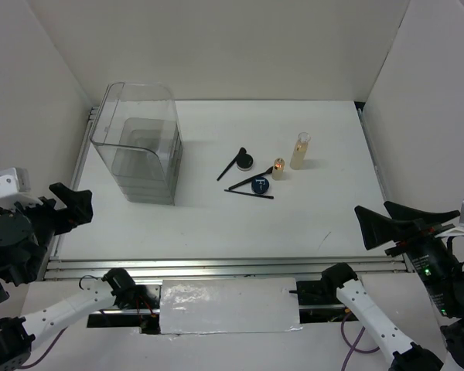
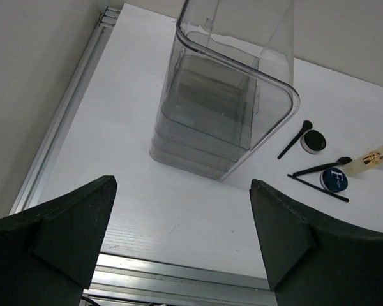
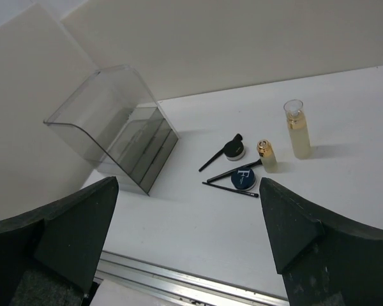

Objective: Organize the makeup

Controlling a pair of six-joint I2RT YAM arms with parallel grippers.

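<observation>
The makeup lies in a loose group mid-table: a tall pale-yellow bottle (image 1: 300, 151) (image 3: 298, 129), a short amber gold-capped bottle (image 1: 278, 168) (image 3: 266, 156) (image 2: 370, 159), a black compact (image 1: 247, 161) (image 3: 233, 149) (image 2: 314, 141), a dark blue compact (image 1: 261, 185) (image 3: 244, 176) (image 2: 335, 180) and three thin black brushes (image 1: 249, 194) (image 3: 230, 189) (image 2: 295, 139). My left gripper (image 1: 76, 205) (image 2: 182, 185) is open and empty at the table's near left. My right gripper (image 1: 371, 224) (image 3: 188, 183) is open and empty at the near right.
A big clear plastic box (image 1: 135, 143) (image 2: 223, 108) (image 3: 115, 127) stands upright at the back left, left of the makeup. An aluminium rail (image 1: 216, 267) runs along the near edge. White walls close in the table on three sides.
</observation>
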